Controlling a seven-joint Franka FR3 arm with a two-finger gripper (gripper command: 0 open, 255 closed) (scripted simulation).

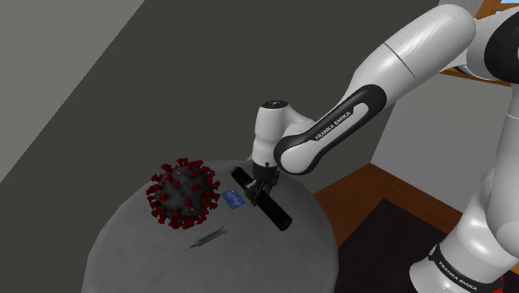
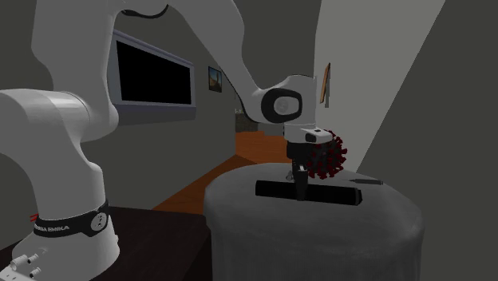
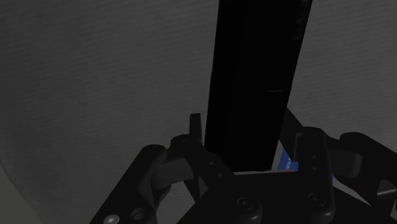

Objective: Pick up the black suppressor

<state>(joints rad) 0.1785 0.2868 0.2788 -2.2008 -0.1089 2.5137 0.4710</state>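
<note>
The black suppressor, a long dark cylinder, lies on the round grey table near the edge on the shoulder view's right. My gripper points down over its middle, one finger on each side. In the wrist view the suppressor runs between the fingers. One finger sits right against it, while on the other side a thin gap shows a blue card beneath. From the second exterior view the suppressor rests flat on the tabletop with my gripper down at it.
A dark ball studded with red spikes stands just beyond the suppressor. The small blue card lies beside my gripper. A thin grey syringe-like stick lies nearer the table's front. Wooden floor and a dark rug surround the table.
</note>
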